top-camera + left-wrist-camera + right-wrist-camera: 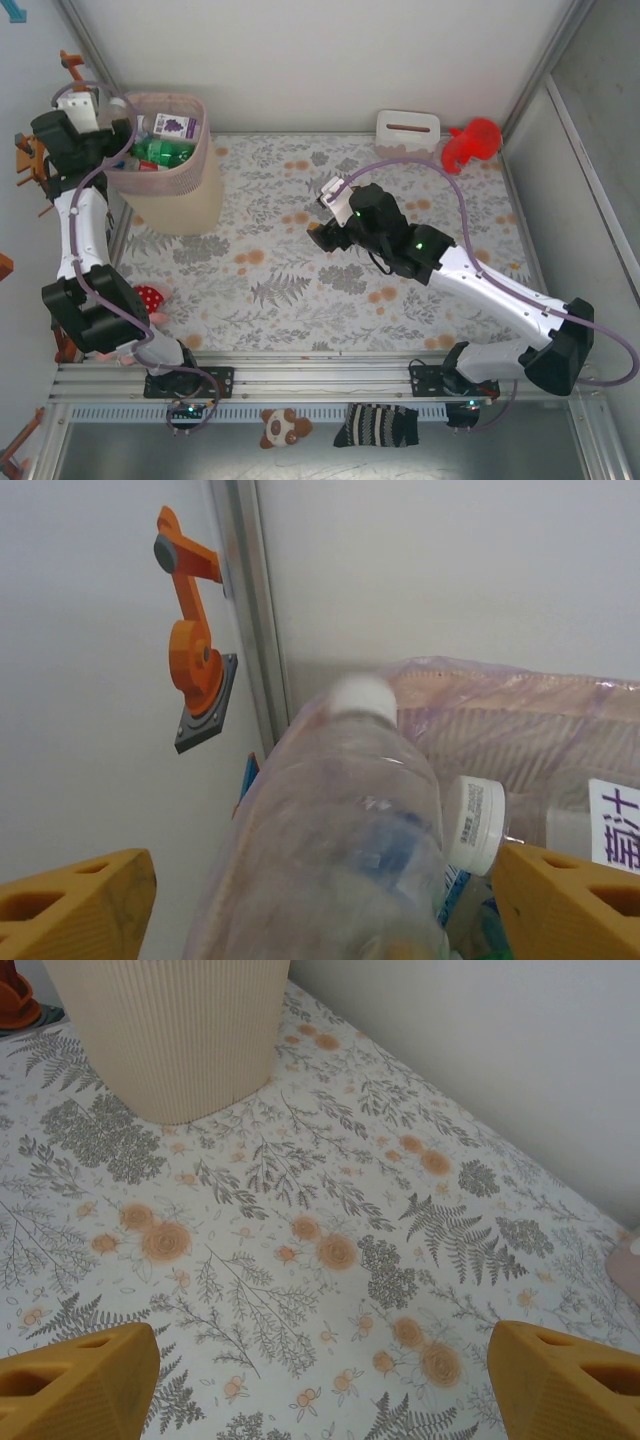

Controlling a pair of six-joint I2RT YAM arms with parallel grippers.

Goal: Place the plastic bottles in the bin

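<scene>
Top external, then the wrists: left gripper [95, 115] raised beside the bin [188, 205], right gripper [322, 238] over the floral mat [280, 290].
Top external: we see green and other bottles [160, 152] lying inside the bin. Left wrist: jaws spread wide; a clear bottle [340, 840] with a white cap sits between them above the pink liner [520, 710], gaps showing on both sides. Right wrist: jaws spread, mat beneath, bin base at upper left.

We have white links and black joints on the left arm [78, 225] and the right arm [500, 290], each with a thin lilac cable [400, 161] running along it. A small green light [418, 242] glows on the right one. Our wedge-shaped fingers [75, 1380] are orange-yellow, perhaps plastic. The bases [180, 382] are black.
</scene>
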